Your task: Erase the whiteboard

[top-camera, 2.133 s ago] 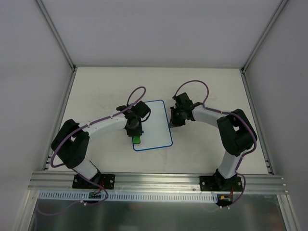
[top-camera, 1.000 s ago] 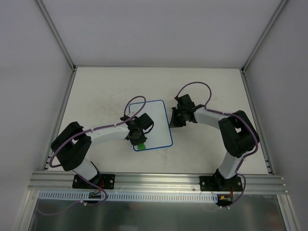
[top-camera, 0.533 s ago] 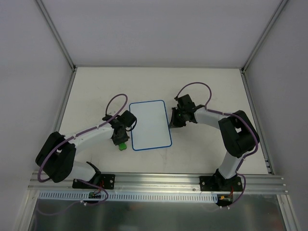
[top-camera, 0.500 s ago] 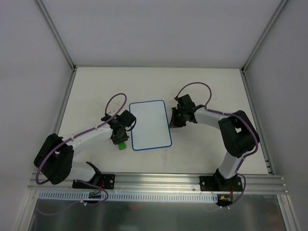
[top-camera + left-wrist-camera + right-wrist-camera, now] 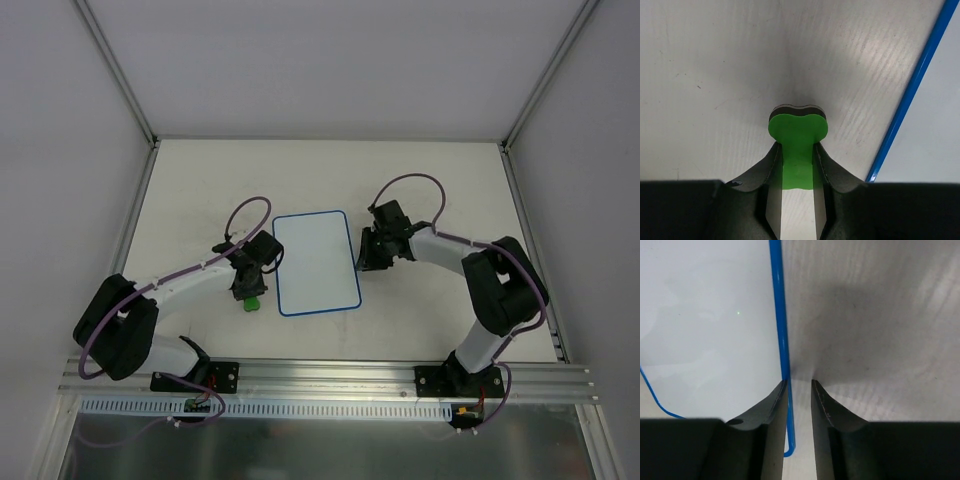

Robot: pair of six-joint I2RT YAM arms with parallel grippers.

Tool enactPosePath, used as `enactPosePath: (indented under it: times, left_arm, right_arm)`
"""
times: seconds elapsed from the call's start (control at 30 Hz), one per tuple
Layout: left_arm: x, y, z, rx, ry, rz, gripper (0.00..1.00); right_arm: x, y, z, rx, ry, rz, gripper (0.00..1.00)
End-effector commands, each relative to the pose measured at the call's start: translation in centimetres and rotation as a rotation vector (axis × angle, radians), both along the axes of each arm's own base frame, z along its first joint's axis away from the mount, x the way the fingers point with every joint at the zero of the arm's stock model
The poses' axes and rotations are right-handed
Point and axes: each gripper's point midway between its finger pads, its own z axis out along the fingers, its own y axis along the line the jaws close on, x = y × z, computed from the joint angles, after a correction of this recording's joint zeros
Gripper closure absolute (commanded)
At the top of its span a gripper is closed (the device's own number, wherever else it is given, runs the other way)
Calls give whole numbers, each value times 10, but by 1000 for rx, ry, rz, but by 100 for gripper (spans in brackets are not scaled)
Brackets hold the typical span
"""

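Left end effector (image 5: 797, 148), clamped on the green eraser (image 5: 798, 129), has slid off the whiteboard (image 5: 315, 262) and now sits on the desk (image 5: 440, 180) just beside the board's left blue edge. Right end effector (image 5: 799, 386) has eased its jaws slightly apart, straddling the right edge. The whiteboard lies flat between the arms, nudged slightly rightward, face blank, so erasing looks done.

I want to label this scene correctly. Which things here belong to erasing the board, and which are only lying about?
Belong to the job:
whiteboard, face looks blank
green eraser, held in the left fingers
right fingers, at the board's right edge

Only there:
tabletop
metal rail
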Motion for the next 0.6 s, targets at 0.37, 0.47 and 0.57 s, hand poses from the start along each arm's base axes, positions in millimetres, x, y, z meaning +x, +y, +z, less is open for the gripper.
enactPosePath:
  times: [0.37, 0.47, 0.57]
  left_arm:
    - [16, -16, 32, -87, -108, -127, 20]
    - [26, -18, 57, -124, -176, -154, 2]
    - [37, -17, 90, -150, -268, -190, 1]
  right_arm:
    - [-10, -51, 70, -130, -182, -32, 18]
    - [-6, -70, 106, -164, -279, -70, 5]
    - [-3, -99, 152, -226, -409, -127, 1]
